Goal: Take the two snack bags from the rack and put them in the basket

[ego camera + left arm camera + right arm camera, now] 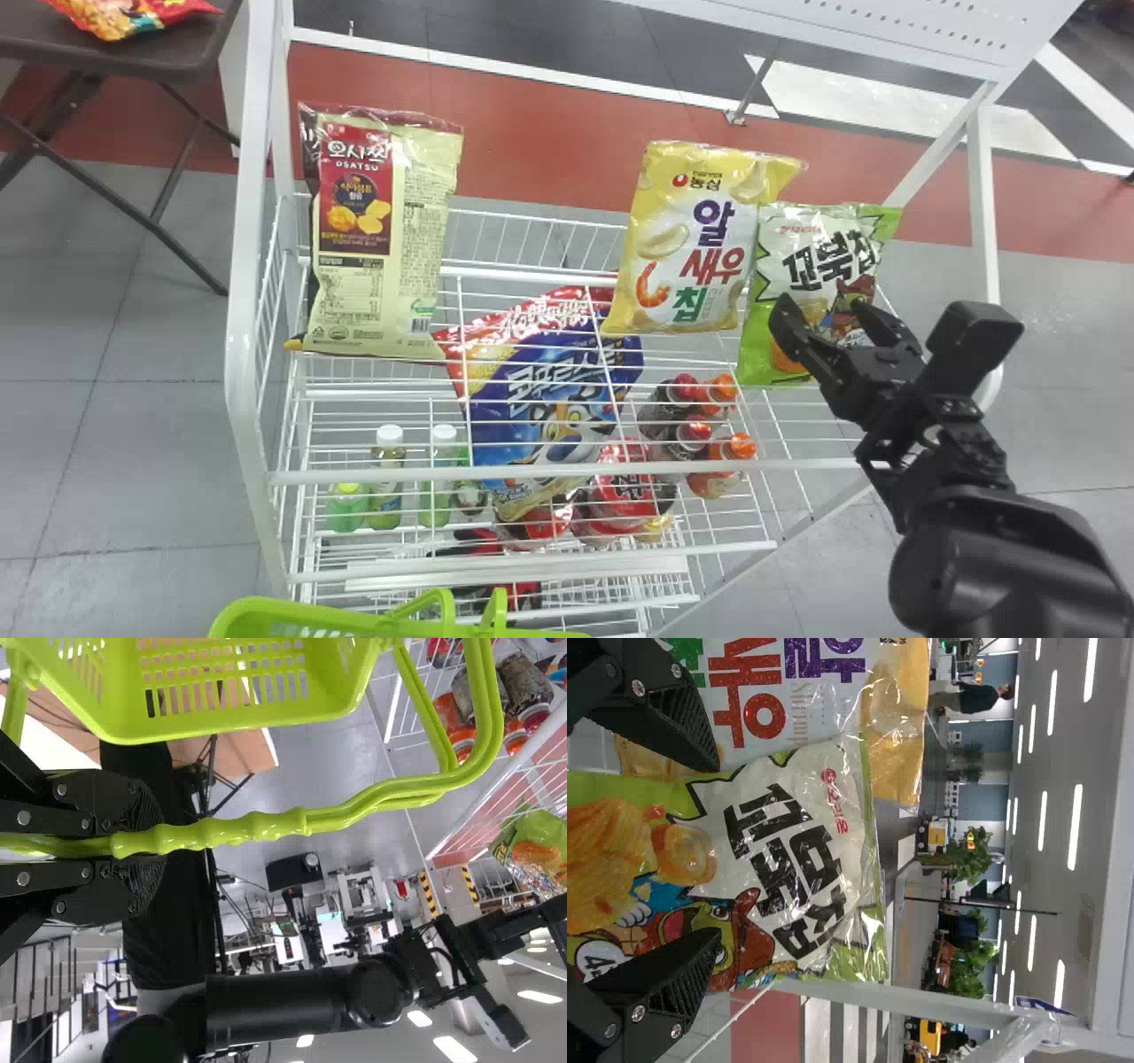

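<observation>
Right gripper (824,310) is hovering in front of the green snack bag (764,354), its two fingers standing well apart and gripping nothing. In the right wrist view, the bag's printed front is facing the gripper and showing through the gap between the fingers. Left gripper (146,850) is clenching the long green handle (257,828) of the basket (310,616), with both pads pressing on the grip. The basket's rim is showing at the bottom edge of the head view, near the lower left part of the white rack (242,354).

The green bag is standing upright in the upper right part of the rack, and the yellow bag (664,239) is standing just beside it on the robot's left, their edges overlapping in the head view. Farther left, the cream-and-red bag (425,221) is standing near the rack's left side. Lower down, a blue bag (558,399) with a red top is leaning. Green bottles (387,505) and orange-capped bottles (709,483) are sitting on either side of the blue bag. Outside the rack, a dark table (115,58) is holding a red packet (133,18).
</observation>
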You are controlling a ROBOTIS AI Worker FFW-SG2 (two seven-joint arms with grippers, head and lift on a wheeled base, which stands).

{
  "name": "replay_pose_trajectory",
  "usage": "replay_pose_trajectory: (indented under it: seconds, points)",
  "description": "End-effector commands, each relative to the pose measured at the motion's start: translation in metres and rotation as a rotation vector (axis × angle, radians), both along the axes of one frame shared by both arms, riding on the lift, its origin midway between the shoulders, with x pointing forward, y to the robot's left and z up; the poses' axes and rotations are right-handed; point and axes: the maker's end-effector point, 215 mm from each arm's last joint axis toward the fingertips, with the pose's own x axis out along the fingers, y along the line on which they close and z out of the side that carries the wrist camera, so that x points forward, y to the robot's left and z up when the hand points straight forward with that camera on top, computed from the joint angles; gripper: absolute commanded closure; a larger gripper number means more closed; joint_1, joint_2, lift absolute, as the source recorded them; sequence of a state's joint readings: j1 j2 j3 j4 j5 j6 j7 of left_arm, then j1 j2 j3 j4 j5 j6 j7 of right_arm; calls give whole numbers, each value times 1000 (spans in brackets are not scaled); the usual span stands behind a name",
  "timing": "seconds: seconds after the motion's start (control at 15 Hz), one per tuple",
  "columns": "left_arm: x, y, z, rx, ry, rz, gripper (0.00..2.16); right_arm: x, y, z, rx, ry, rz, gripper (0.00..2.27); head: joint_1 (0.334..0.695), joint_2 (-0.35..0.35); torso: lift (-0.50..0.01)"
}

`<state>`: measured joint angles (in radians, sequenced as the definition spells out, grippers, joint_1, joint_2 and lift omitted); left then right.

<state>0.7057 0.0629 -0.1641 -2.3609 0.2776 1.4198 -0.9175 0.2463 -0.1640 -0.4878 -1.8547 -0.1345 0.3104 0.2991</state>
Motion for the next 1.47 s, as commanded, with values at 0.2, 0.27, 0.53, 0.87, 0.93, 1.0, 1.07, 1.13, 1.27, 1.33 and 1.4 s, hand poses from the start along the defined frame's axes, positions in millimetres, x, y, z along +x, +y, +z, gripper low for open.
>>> replay_pose_trajectory:
  seconds: [0.2, 0.27, 0.53, 0.87, 0.93, 1.0, 1.07, 1.13, 1.27, 1.33, 1.4]
  points:
    - [-3, 2, 1, -5, 6, -3, 1636, 16, -2, -10, -2, 31, -27, 188, 695, -350, -10]
    - [-3, 2, 0, -6, 7, -2, 1636, 16, -6, -8, 0, 30, -35, 188, 695, -350, -10]
    - [-5, 2, 1, -6, 9, -4, 1632, 5, -36, -4, 35, 20, -105, 188, 695, -350, -10]
    - [-9, -2, -1, 3, 7, -16, 1632, 3, -41, -14, 38, 71, -92, 596, 695, -350, -10]
    - [-9, -1, -1, 4, 7, -17, 1632, 5, -37, -23, 58, 105, -81, 913, 695, -350, -10]
    - [-11, -1, -2, 4, 12, -17, 1632, 6, -34, -28, 72, 119, -72, 1315, 695, -350, -10]
    - [-12, 0, -2, 5, 12, -15, 1636, 7, -31, -31, 79, 127, -64, 1659, 695, -350, -10]
    - [-13, 1, -4, 5, 17, -12, 1632, 8, -29, -33, 84, 130, -64, 1959, 695, -350, -10]
    - [-14, 1, -5, 5, 17, -8, 1636, 11, -29, -38, 102, 127, -65, 2250, 695, -350, -10]
    - [-14, 2, -6, 9, 18, -7, 1636, 12, -28, -34, 103, 112, -62, 2250, 695, -350, -10]
    - [-14, 2, -7, 13, 19, -5, 1636, 12, -27, -31, 99, 93, -59, 2250, 695, -350, -10]
